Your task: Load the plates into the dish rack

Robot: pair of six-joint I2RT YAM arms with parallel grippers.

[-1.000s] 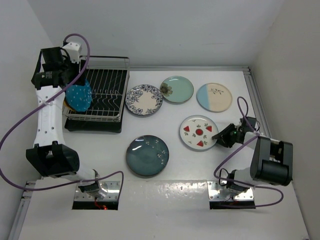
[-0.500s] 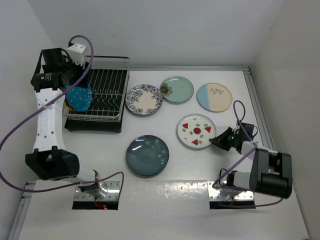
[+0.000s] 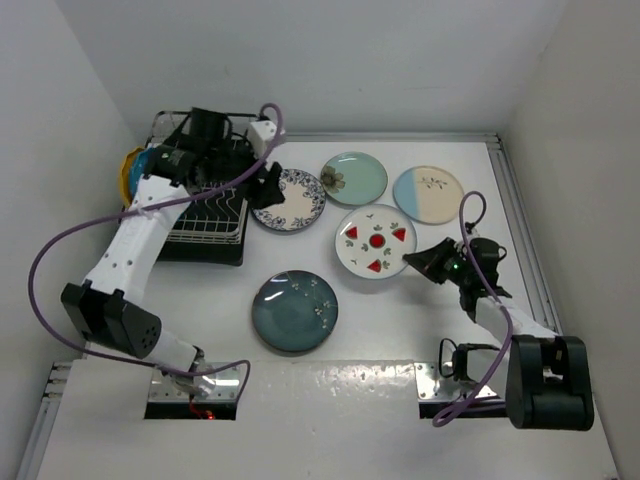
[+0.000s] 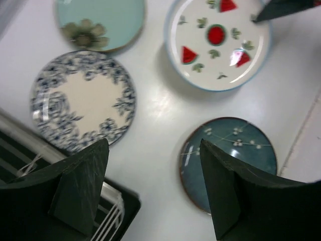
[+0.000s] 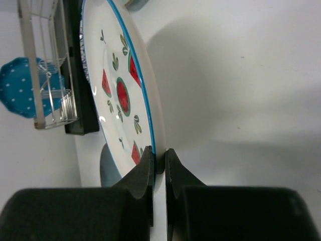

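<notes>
The plates mostly lie flat on the counter [image 3: 400,330] to the right of the dish rack [image 3: 205,236]. From above, the blue-floral plate [image 3: 295,200] is just beside the rack. The mint plate [image 3: 355,178] and blue-and-cream plate [image 3: 428,193] are farther right, and the dark teal plate [image 3: 294,311] lies nearer me. A yellow plate [image 3: 127,171] stands at the rack's left end. My left hand [image 3: 268,190] hovers at the rack's right edge.

My left wrist view shows that hand spread wide, with nothing between its fingers.

My right wrist view shows my right hand [image 5: 158,155] pinching the rim of the watermelon plate [image 5: 118,95], well right of the rack, where a dotted blue plate [image 5: 20,85] stands.
</notes>
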